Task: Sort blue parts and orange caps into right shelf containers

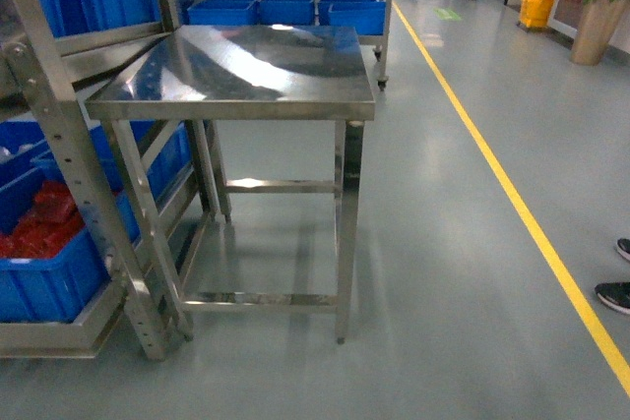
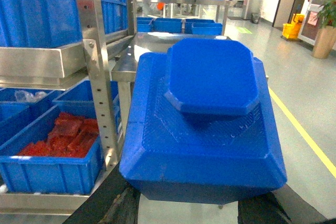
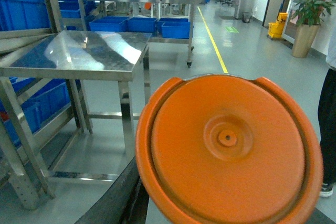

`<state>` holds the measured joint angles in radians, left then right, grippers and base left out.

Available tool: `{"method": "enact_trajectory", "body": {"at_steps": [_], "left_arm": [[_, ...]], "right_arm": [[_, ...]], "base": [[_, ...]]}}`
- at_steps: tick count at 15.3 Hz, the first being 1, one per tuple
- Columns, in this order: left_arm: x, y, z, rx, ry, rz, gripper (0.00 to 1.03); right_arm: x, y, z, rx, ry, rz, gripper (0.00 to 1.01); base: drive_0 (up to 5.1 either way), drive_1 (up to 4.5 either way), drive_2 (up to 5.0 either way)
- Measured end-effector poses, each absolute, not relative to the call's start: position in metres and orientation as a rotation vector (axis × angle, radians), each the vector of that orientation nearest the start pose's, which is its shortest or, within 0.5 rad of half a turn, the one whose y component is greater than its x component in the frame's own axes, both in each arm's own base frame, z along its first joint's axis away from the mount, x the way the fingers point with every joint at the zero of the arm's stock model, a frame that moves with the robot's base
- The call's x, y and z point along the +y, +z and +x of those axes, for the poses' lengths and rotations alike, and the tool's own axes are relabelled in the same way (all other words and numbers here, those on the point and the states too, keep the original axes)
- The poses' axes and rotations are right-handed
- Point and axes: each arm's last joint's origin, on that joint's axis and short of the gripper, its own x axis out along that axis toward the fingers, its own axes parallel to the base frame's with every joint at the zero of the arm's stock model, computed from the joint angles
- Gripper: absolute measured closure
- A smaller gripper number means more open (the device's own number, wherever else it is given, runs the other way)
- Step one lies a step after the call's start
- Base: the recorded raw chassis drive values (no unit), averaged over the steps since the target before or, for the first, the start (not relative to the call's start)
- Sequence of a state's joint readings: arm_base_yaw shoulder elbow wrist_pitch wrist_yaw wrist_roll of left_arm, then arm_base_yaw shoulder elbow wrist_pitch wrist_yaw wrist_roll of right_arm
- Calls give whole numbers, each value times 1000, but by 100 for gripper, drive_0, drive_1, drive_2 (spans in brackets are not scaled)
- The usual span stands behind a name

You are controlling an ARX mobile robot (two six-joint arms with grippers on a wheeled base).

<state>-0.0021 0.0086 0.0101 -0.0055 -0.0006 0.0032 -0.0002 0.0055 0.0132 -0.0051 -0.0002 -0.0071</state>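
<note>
Both arms loaded, not yet at the containers.

The left wrist view is filled by a blue part and the right by an orange cap; each seems carried, though only part of each pincer shows, so its grip I cannot tell. A steel bench stands ahead, bare on top. The shelf on the left holds blue containers, one with red pieces. To do it well, I'd say: approach squarely, keep loads level, match each to its own crate.
</note>
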Motion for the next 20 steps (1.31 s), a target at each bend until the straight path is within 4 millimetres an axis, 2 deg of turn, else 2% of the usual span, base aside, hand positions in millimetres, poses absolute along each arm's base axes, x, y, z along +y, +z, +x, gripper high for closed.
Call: {"method": "enact_trajectory", "body": {"at_steps": [3,20], "left_arm": [[0,166,98,-3,-2,4,61],[0,166,98,5,-1,4,61]], "right_arm": [[0,167,97,-4,0,-7,58],[0,167,97,1,-2,-7,58]], "base": [[0,0,0],[-475,151,353]]}}
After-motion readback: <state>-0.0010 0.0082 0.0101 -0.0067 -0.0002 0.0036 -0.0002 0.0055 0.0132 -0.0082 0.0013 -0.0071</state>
